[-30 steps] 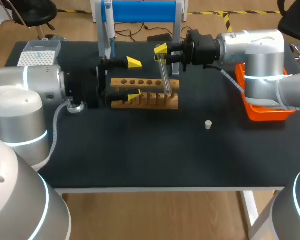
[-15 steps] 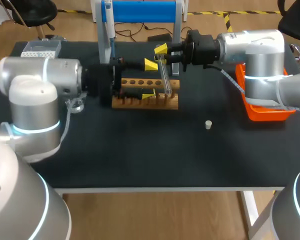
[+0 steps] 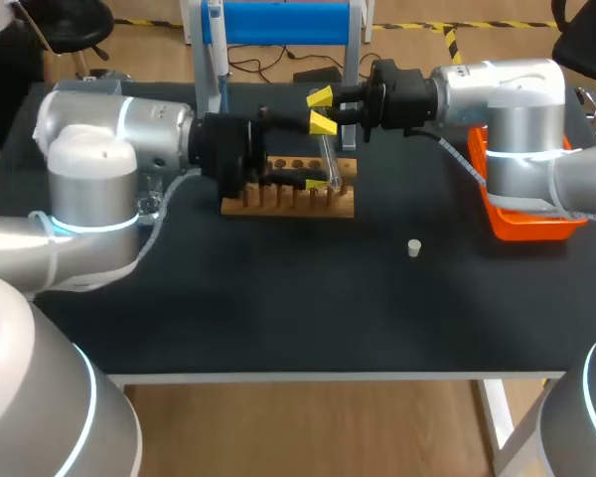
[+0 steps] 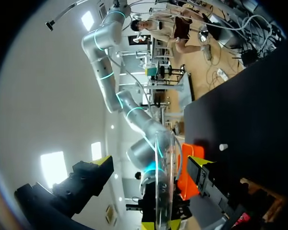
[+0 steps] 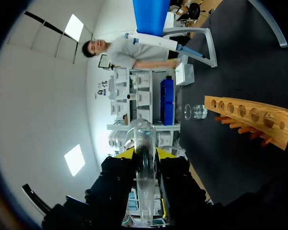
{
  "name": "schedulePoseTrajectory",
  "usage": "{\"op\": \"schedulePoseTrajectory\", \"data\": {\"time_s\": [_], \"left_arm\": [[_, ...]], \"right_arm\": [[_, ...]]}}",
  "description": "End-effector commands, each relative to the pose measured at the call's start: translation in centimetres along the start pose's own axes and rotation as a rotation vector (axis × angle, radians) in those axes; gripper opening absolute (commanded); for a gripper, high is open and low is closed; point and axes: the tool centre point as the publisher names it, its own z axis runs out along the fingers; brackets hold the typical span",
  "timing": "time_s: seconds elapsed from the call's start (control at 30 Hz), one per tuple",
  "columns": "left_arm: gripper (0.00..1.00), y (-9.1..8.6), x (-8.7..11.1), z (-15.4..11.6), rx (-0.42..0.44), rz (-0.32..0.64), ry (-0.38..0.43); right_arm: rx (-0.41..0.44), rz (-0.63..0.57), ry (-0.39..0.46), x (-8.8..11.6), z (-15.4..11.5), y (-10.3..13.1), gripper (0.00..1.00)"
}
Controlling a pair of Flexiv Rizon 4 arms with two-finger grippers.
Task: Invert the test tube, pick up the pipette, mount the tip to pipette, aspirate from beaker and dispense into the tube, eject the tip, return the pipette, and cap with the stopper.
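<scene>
Left gripper (image 3: 319,154) has advanced rightward over the wooden rack (image 3: 288,206). Its fingers stand apart, straddling the test tube (image 3: 329,164) without contact. Right gripper (image 3: 324,107) is clamped on one end of the tube, and the tube is held about level above the rack. Stopper (image 3: 413,247) lies well apart on the table (image 3: 278,298).

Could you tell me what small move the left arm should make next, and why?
Probably close the left gripper on the test tube: its open fingers straddle the tube, which the right gripper holds by the wooden rack, so a handover looks ready.
</scene>
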Motion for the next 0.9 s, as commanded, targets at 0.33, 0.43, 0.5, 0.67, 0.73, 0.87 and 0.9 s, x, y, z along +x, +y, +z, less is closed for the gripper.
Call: {"op": "schedulePoseTrajectory", "data": {"time_s": [0.33, 0.43, 0.5, 0.67, 0.73, 0.87, 0.9], "left_arm": [[1.00, -0.1, 0.5, 0.8, -0.100, -0.018, 0.023], [1.00, -0.4, 0.5, 0.6, -0.125, -0.015, 0.025], [1.00, -0.6, 0.4, 0.5, -0.137, -0.017, 0.022], [1.00, -0.8, 0.4, 0.8, -0.144, -0.008, 0.006], [1.00, -0.8, 0.3, 1.0, -0.143, -0.006, 0.005], [1.00, -0.7, 0.3, 1.4, -0.139, -0.009, 0.004], [1.00, -0.7, 0.3, 1.6, -0.138, -0.011, 0.004]], "right_arm": [[0.002, 0.000, -0.003, 0.1, -0.1, 0.0, 0.00], [0.002, 0.000, -0.003, 0.1, -0.1, 0.0, 0.00], [0.002, 0.000, -0.003, 0.1, -0.1, 0.0, 0.00], [0.002, 0.000, -0.003, 0.1, -0.1, 0.0, 0.00], [0.002, 0.000, -0.003, 0.1, -0.1, 0.0, 0.00], [0.002, 0.000, -0.003, 0.1, -0.1, 0.0, 0.00], [0.002, 0.000, -0.003, 0.1, -0.1, 0.0, 0.00]]}}
